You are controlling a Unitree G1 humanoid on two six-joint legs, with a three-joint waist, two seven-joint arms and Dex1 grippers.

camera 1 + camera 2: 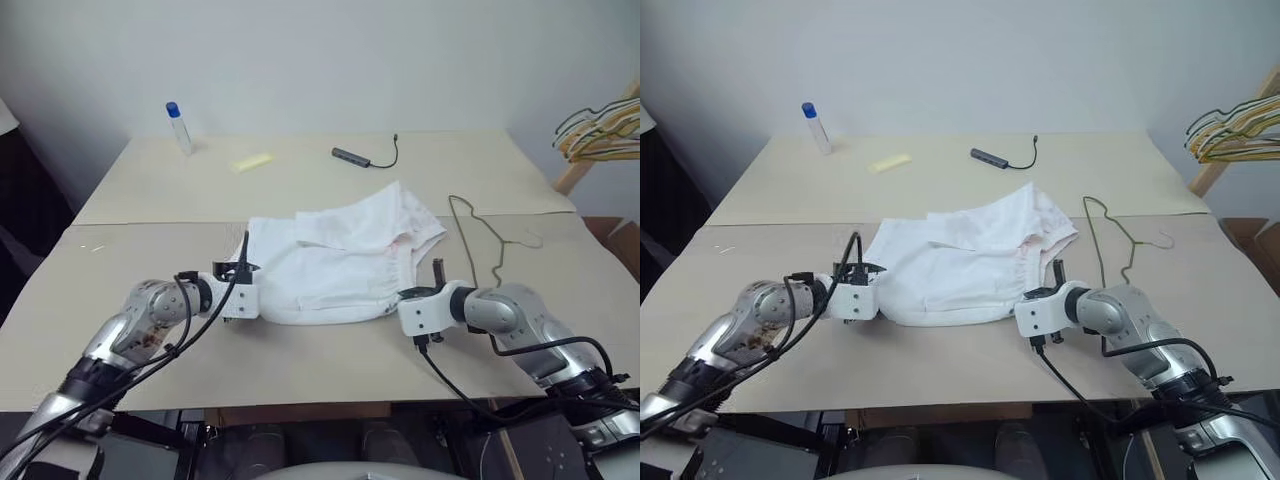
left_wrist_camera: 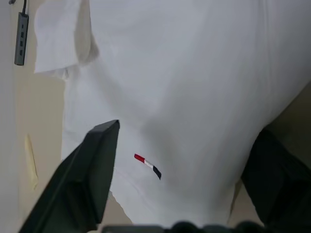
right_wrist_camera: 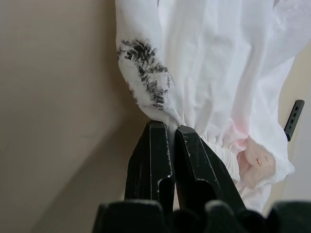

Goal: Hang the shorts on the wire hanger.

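Both arms reached low over worktop (image 1: 300, 360) | right gripper (image 3: 167, 133) clamped on shorts (image 1: 340, 260) waistband edge | left gripper (image 2: 184, 160) spread, straddling hem | wire hanger (image 1: 480, 235) beside.

Lab: table with a few items, blank wall (image 1: 320, 60)

One shorts (image 1: 340, 265), one wire hanger (image 1: 478, 232)

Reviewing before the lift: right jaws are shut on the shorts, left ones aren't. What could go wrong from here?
1. The right gripper pinches only a thin edge of the shorts; it may slip when lifted.
2. The left gripper straddles the cloth with jaws open; closing could bunch several layers.
3. The wire hanger lies close to the shorts; dragging cloth could snag or shift it.
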